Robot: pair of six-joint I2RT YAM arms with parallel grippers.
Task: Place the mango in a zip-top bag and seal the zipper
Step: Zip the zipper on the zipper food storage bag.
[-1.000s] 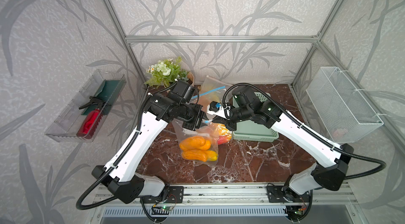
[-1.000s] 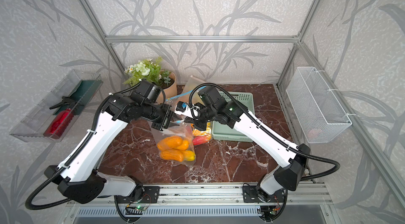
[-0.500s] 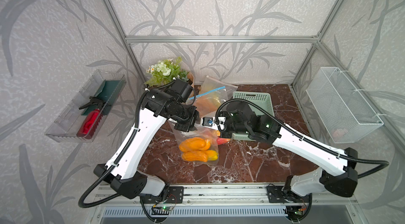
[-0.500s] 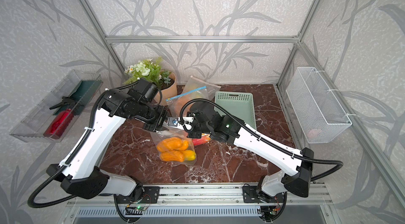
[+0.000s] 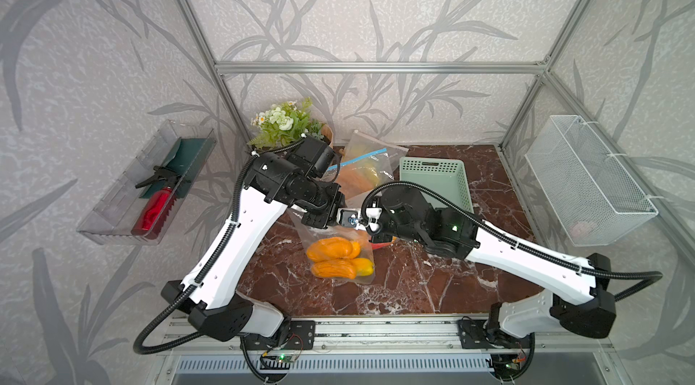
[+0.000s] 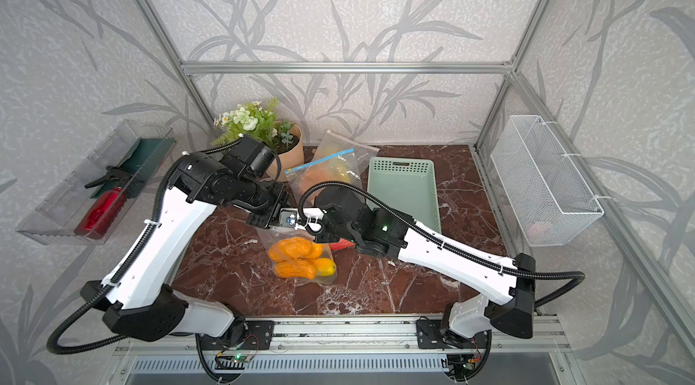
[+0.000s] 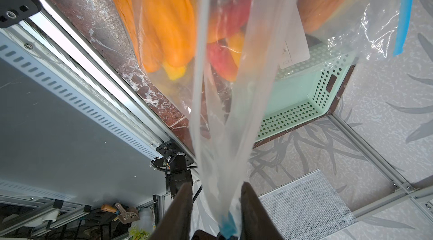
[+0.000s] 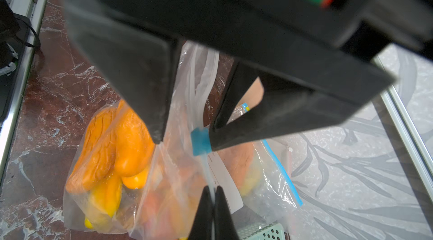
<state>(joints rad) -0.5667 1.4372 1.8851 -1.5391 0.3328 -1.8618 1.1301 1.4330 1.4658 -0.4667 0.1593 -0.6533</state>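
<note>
Nearest, the mangoes (image 5: 331, 249) lie inside the bag (image 7: 218, 133) on the bench (image 5: 413, 289), long axes side to side across it, the bag's mouth pointing up and back; the right fingers (image 8: 213, 194) are clamped on the zipper strip (image 8: 209, 175) — that line wants tension. Beyond, the left fingers (image 5: 325, 219) stand apart around the blue slider (image 8: 200, 141); close squarely, then draw straight along the strip.
</note>
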